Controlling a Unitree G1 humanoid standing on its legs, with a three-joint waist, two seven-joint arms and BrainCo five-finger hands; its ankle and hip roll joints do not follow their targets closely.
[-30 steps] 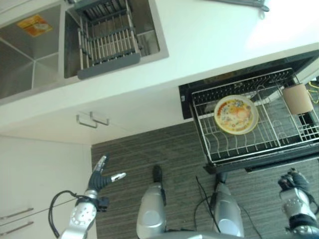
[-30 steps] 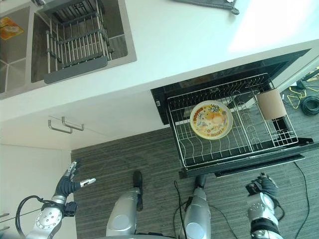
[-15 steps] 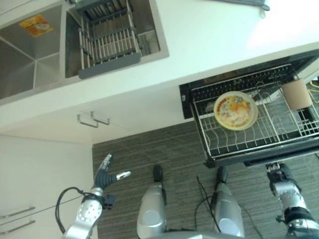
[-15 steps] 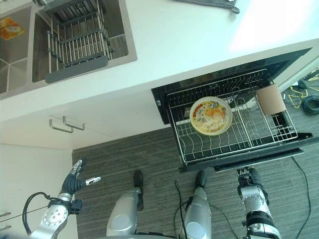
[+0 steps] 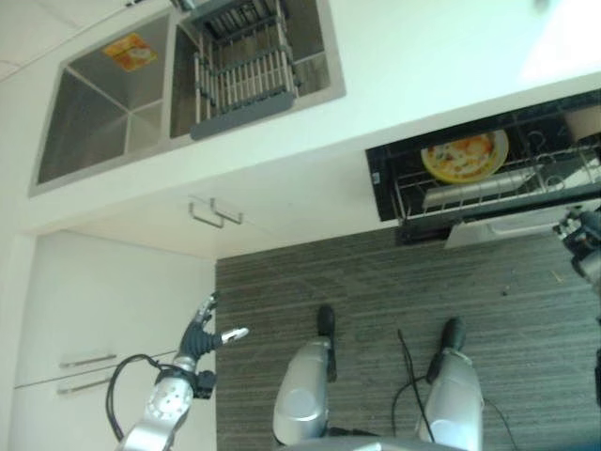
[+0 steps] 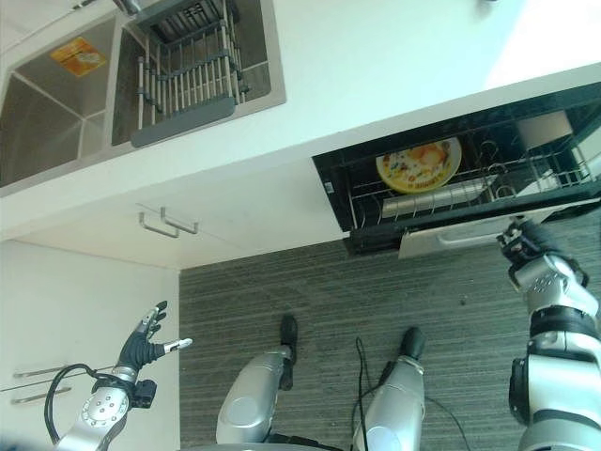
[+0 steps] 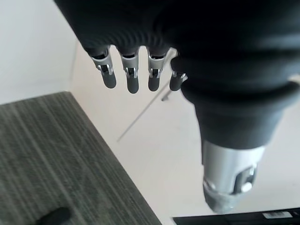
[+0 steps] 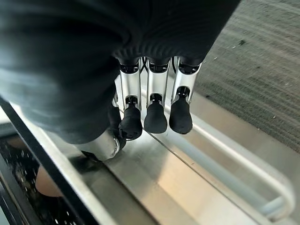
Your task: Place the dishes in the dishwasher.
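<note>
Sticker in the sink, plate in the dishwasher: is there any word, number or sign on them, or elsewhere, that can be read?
Sticker on the sink wall: orange and yellow, print too small to read.
Plate in the dishwasher rack: coloured picture, any lettering too blurred to read.
White patch on the dishwasher's edge: too small to read.
No text here can be read.

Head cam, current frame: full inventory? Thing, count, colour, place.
Plate: 1, yellow with orange pattern, in the dishwasher rack.
Cup: 1, tan, in the rack beside the plate.
Dishwasher drawer: 1, black with silver front, under the counter, nearly pushed in.
Sink: 1, steel, two basins, in the counter.
Drying rack: 1, grey, in one basin.
Cabinet handles: 2, silver, below the sink.
Left hand: open, low by the cabinet.
Right hand: fingers curled against the drawer front.
</note>
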